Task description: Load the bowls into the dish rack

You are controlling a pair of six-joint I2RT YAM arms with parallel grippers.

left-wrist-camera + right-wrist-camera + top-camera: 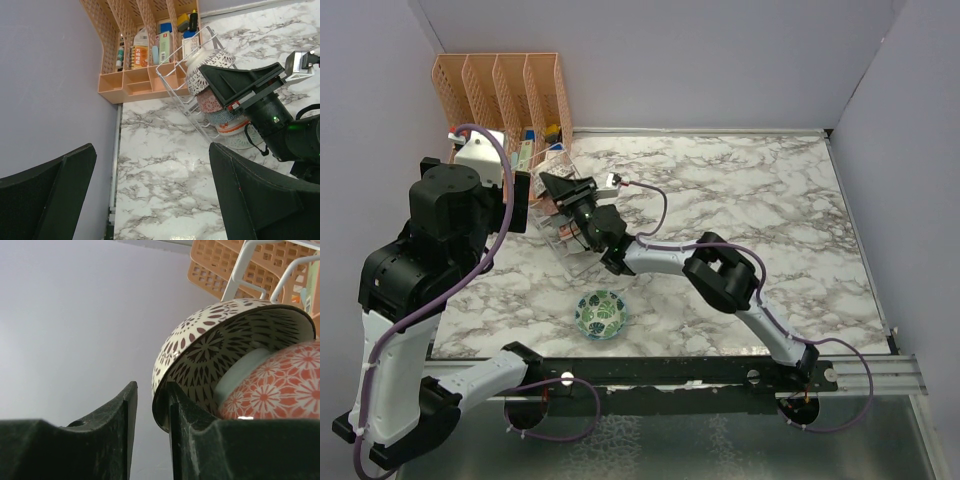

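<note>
While the left gripper (152,155) is gaping, the slightly open right gripper (152,390) is straddling the lattice bowl (210,335) inside the dish rack (175,53).

Right arm at the rack, one bowl out on the worktop.
The right claw (563,190) sits over the wire rack (552,235) at the back left, just beside the orange organizer (500,85), and hides most of what the rack holds. A green leaf bowl (601,314) stands upright on the marbled worktop (760,200), near the front edge and apart from the rack. The left arm (440,215) is raised at the left.
</note>
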